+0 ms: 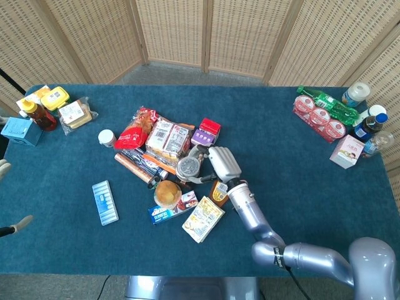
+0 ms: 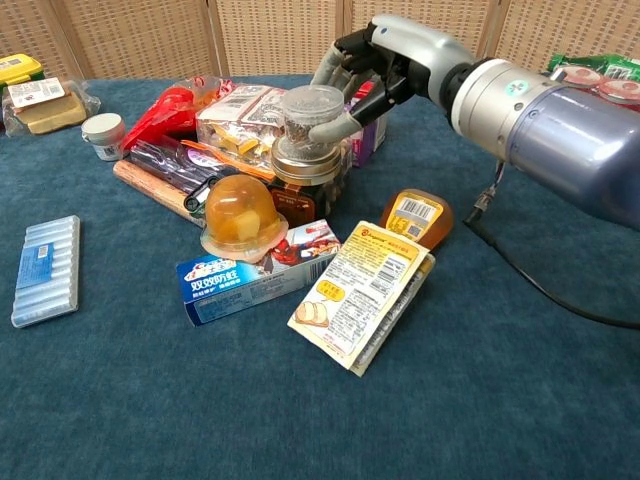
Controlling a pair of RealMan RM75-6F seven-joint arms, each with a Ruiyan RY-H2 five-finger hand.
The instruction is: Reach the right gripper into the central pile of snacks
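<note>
Snack pile (image 2: 265, 190): right robot hand (image 2: 372, 72) grips clear jar (image 2: 309, 122); labels unreadable.

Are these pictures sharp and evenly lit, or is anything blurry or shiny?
Head view: even, soft light, sharp throughout, faint shadows under the snack pile. Chest view: the right hand and clear jar look crisp, small highlights glint on the silver forearm, and the far screens look slightly soft.
</note>
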